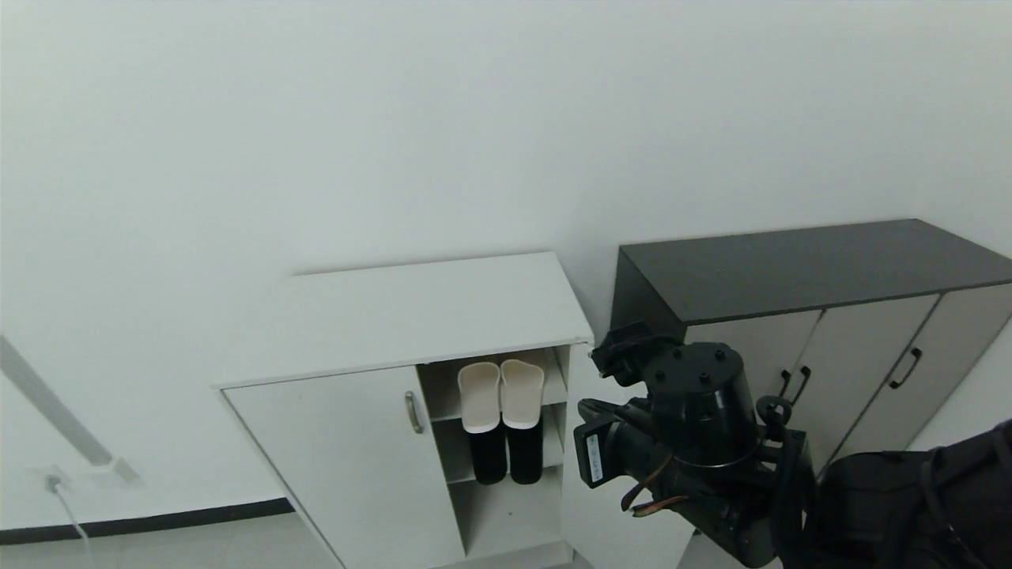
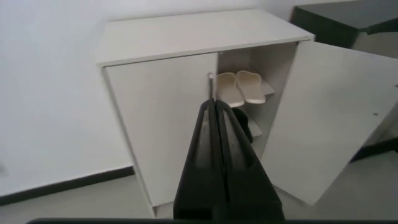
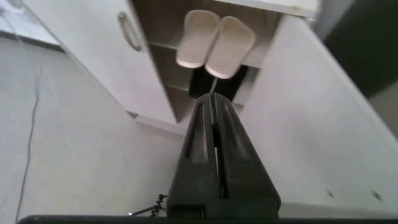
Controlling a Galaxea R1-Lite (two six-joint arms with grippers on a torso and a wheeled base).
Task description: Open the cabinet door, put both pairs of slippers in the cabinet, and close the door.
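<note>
The white cabinet (image 1: 427, 316) has its left door shut and its right door (image 2: 329, 118) swung wide open. A white pair of slippers (image 1: 500, 393) lies on the upper shelf, heels outward. Just below, a black pair of slippers (image 1: 506, 452) sits on the middle shelf. My right arm (image 1: 696, 419) hangs in front of the open door. The right gripper (image 3: 213, 101) is shut and empty, a short way out from the shelves, in line with the black pair (image 3: 217, 84) under the white pair (image 3: 214, 40). Farther back, the left gripper (image 2: 214, 102) is shut on nothing, facing the cabinet front.
A black-topped cabinet (image 1: 806, 269) with pale doors stands right of the white one. The shut left door carries a metal handle (image 1: 413, 412). A cable and a wall socket (image 1: 54, 480) are at the lower left. Bare floor (image 3: 81, 143) lies before the cabinet.
</note>
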